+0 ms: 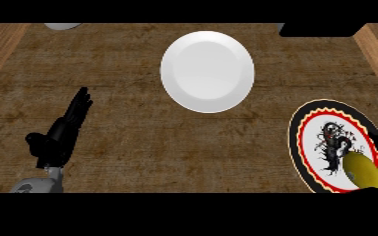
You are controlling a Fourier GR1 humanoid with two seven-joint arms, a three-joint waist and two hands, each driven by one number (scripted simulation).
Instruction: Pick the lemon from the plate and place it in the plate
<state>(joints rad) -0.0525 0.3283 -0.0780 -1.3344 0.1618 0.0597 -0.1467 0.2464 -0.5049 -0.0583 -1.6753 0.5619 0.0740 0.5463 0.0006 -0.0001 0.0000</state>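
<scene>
Lemon [361, 170] lies at the lower right of the head view, on the near part of the patterned plate [310, 130], its yellow body running off toward the view's right edge. That plate has a black outer ring, a red band with a yellow zigzag line, and a white middle with a dark drawing on it; it is cut by the right edge of the view.

Left hand [63, 130] shows at the lower left, coming up from the grey forearm [33, 185] at the bottom edge. Its fingers are straight and together, pointing up and a little to the right, the thumb out to the left. It holds nothing and touches no plate or fruit. The right hand does not show in this view.

White plate [207, 71] lies plain and bare in the upper middle of the counter [133, 140], well apart from both the hand and the patterned plate. The counter is brown wood with a worn grain. Lighter wooden borders run along its left and right sides. At the top left edge a pale grey thing [63, 26] pokes in, too cut off to name; at the top right sits a black block [321, 28].

Bare wood lies between the hand and the white plate, and between the two plates.
</scene>
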